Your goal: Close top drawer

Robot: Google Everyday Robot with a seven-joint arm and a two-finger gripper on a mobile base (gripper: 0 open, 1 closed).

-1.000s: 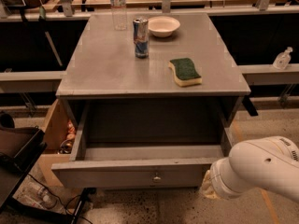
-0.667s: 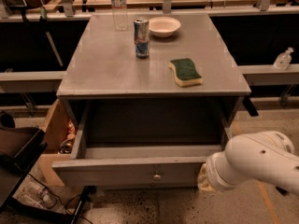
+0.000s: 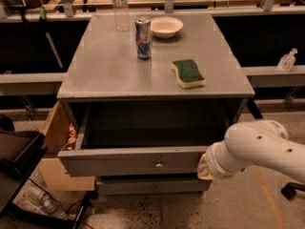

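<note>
As top drawer (image 3: 119,161) gapes, claw (image 3: 204,168) touches its front.

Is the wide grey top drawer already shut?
No, the wide grey top drawer stands pulled out, with the gripper at its front panel's right end.

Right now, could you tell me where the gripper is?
In the camera view, the gripper is low on the right, at the right end of the front of the top drawer.
</note>
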